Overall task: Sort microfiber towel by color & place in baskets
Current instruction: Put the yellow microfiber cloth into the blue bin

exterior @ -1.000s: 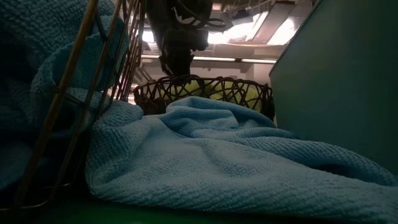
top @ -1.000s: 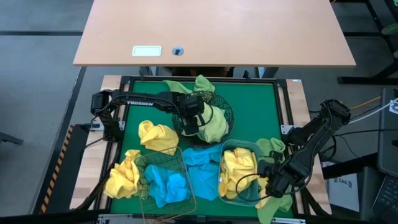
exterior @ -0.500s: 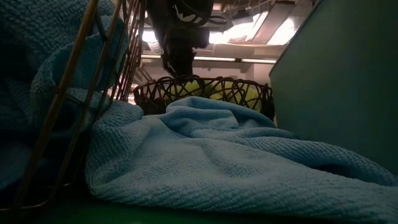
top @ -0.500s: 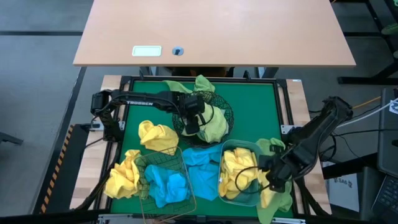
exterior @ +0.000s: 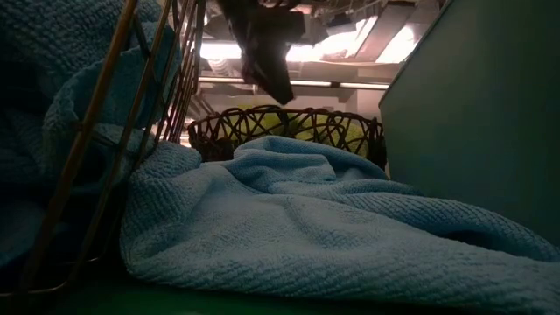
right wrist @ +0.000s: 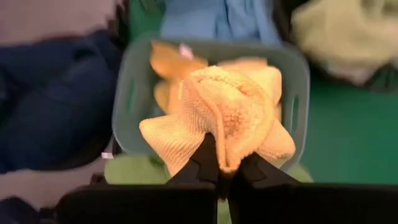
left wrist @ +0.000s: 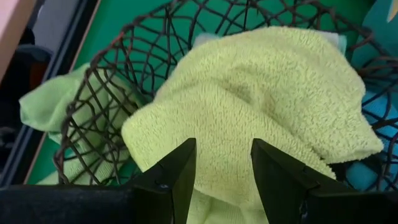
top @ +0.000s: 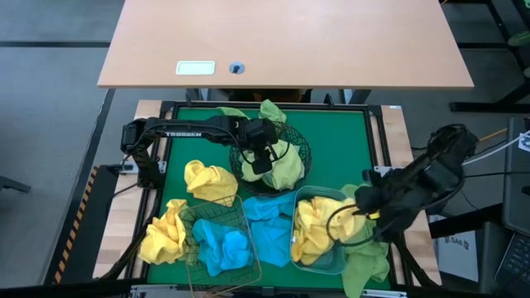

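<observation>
I have the right gripper (right wrist: 224,163) clenched on a yellow towel (right wrist: 217,118), which bunches up just ahead of the fingertips and hangs over the translucent tub (right wrist: 127,93); in the overhead view that gripper (top: 370,201) sits at the tub's (top: 319,194) outer edge, with more yellow cloth (top: 310,228) already lying inside. A light green towel (top: 364,269) lies on the mat below and beside the tub, under my right arm

My left gripper (left wrist: 222,171) is released, its two fingers (left wrist: 177,171) spread with a clear gap, and a light green towel (left wrist: 261,106) lies directly beyond and beneath them inside the black mesh bowl (left wrist: 93,112). I cannot tell whether the tips touch the cloth. From above, this gripper (top: 261,161) is over the bowl (top: 302,153). Another green cloth (top: 248,112) drapes over the bowl's far rim

Away from both jaws, a sky blue towel (top: 269,228) lies on the mat between the copper wire basket (top: 195,217) and the tub, blue cloth (top: 224,248) sits in the basket, and two yellow towels (top: 207,180) lie beside it, one nearer the left arm's base, the other (top: 161,236) at the basket's outer side
</observation>
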Controlling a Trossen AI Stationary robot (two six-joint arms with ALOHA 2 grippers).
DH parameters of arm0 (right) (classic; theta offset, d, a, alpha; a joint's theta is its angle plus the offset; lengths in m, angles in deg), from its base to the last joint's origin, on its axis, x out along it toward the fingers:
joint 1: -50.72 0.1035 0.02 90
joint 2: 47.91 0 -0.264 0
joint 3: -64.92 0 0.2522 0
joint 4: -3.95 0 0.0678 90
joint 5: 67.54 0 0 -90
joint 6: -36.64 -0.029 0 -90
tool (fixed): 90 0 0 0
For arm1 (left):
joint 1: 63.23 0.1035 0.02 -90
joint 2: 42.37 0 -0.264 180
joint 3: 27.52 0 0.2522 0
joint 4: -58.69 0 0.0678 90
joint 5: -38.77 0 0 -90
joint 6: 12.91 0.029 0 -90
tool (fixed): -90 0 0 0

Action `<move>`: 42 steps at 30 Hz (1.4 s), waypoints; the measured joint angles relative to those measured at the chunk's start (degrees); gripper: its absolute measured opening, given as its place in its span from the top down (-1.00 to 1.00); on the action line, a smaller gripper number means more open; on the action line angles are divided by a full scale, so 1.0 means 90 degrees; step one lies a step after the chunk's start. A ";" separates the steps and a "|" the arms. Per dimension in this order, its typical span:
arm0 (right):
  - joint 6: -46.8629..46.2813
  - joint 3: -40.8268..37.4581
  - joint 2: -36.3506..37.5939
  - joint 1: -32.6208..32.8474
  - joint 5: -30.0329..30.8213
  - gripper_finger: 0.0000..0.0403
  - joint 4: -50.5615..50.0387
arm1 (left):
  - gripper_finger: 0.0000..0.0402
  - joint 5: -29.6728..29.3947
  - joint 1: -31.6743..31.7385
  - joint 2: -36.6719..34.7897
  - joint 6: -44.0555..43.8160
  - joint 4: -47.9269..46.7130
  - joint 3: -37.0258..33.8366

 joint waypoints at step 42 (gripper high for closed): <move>0.2600 -0.3786 -0.0228 0.0012 -0.1544 0.97 0.5191 | 0.26 0.0199 -0.0460 -0.0078 -0.0217 -0.4563 0.2867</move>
